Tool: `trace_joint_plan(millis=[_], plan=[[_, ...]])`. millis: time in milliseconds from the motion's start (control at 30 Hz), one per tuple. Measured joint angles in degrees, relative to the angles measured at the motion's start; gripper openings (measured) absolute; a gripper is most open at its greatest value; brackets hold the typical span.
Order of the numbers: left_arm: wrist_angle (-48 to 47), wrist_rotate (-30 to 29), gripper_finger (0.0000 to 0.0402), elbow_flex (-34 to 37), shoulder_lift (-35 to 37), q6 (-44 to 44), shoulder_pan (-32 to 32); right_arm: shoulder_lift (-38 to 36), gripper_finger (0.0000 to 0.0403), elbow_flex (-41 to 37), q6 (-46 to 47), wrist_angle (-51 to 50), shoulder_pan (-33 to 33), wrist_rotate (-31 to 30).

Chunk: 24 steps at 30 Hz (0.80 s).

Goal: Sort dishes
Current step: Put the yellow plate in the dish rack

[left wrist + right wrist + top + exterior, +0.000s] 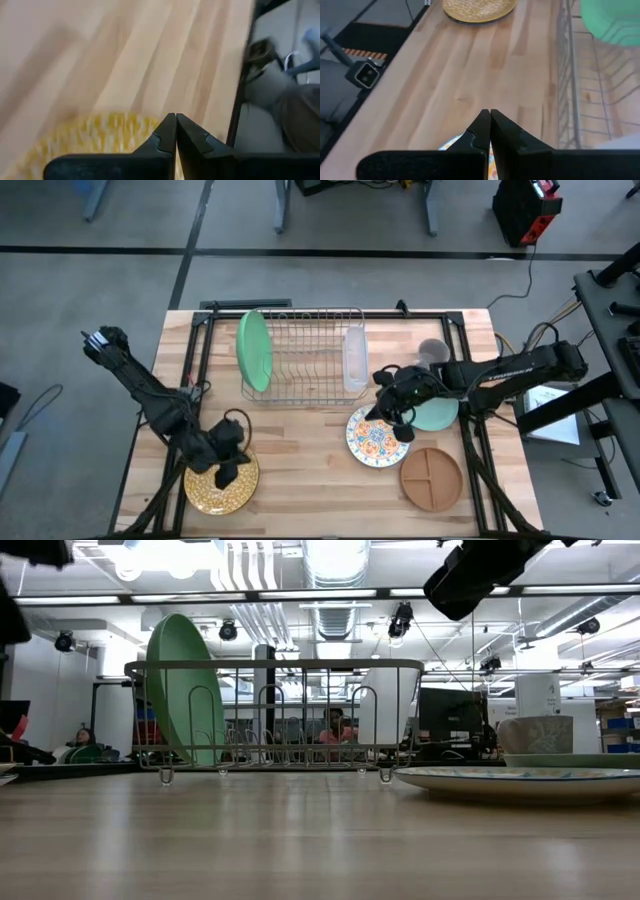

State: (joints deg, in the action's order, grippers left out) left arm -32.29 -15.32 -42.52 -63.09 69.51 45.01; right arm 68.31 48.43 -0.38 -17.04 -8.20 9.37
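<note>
While the large bright green round plate [253, 350] stands upright in the wire dish rack [310, 352], the left tool [231, 465], fingers together, hovers over the gold speckled plate [207, 492], and the right tool [392, 412], likewise pinched together, hangs above the white floral plate [372, 442] on the wooden desk [300, 470].

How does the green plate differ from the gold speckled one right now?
The green plate stands on edge in the wire dish rack; the gold speckled plate lies flat on the table. The green plate is plain and larger; the gold one is speckled. The left gripper, jaws shut, is over the gold plate; no gripper is near the green one. Both are round.
</note>
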Motion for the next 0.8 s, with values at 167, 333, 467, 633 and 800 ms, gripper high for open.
trace_joint_plan(millis=[167,333,467,633,800], plan=[[-2.5,4.4,0.0,0.0,-5.4,2.8,0.0,0.1,0.0001,-0.9,3.1,-0.1,-3.3,-6.0],[-3.2,8.0,0.0,0.0,-12.4,2.8,0.1,0.1,0.0001,-0.9,6.4,0.0,-7.2,-9.1],[-2.9,9.4,0.0,0.0,-17.4,2.8,0.7,0.1,0.0002,-0.9,8.6,0.0,-10.6,-12.2],[0.2,9.5,0.0,0.0,-21.6,2.8,1.1,0.1,0.0002,-0.9,10.9,0.0,-13.8,-16.3],[5.1,8.4,0.0,-0.3,-24.3,2.0,1.1,0.1,0.0002,-0.9,12.7,0.1,-16.5,-19.8]])
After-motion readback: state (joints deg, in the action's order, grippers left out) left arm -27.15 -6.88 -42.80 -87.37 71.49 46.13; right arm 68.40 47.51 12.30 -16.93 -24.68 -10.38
